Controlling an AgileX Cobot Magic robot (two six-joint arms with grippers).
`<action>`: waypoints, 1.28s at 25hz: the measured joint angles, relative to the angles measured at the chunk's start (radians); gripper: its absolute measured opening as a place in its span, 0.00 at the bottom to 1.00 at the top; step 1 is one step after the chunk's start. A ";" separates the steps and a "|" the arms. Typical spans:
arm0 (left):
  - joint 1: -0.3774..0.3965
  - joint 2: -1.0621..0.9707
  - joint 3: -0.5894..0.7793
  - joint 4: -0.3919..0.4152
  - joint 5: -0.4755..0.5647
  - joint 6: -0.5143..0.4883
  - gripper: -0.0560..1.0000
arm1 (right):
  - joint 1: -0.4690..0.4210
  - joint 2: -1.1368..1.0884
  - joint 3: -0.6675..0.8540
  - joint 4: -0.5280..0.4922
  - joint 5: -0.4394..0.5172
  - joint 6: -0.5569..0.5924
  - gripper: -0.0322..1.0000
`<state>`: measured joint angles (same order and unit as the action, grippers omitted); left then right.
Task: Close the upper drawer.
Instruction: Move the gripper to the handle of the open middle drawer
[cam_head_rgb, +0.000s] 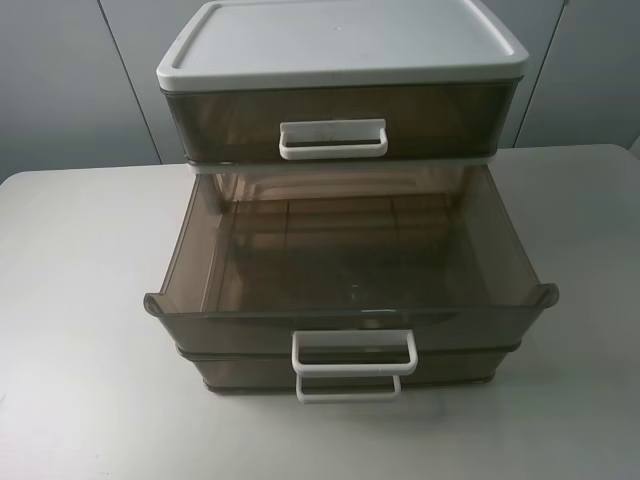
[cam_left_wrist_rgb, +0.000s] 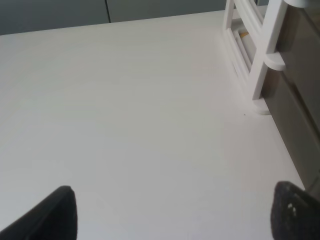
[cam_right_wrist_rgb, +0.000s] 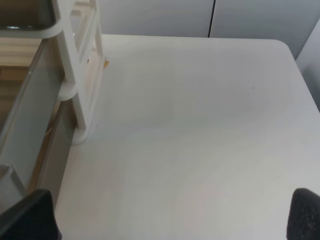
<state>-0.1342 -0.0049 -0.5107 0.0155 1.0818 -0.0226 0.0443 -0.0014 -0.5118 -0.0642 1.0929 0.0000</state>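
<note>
Beside the pulled-out upper drawer (cam_head_rgb: 350, 270), left hand (cam_left_wrist_rgb: 175, 215) and right hand (cam_right_wrist_rgb: 167, 217), both spread, over the table (cam_head_rgb: 80, 300).

The upper drawer (cam_head_rgb: 350, 300) is glossy translucent smoky-brown plastic; the table (cam_head_rgb: 80, 330) is smooth matt white.

A white table (cam_head_rgb: 80, 300) stands before grey wall panels (cam_head_rgb: 60, 80).
</note>
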 joint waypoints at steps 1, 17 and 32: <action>0.000 0.000 0.000 0.000 0.000 0.000 0.75 | 0.000 0.000 0.000 0.000 0.000 0.000 0.71; 0.000 0.000 0.000 0.000 0.000 0.000 0.75 | 0.000 0.000 0.000 0.000 0.000 0.000 0.71; 0.000 0.000 0.000 0.000 0.000 0.000 0.75 | 0.000 0.000 0.000 0.000 0.000 0.000 0.71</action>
<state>-0.1342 -0.0049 -0.5107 0.0155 1.0818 -0.0226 0.0443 -0.0014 -0.5118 -0.0642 1.0929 0.0000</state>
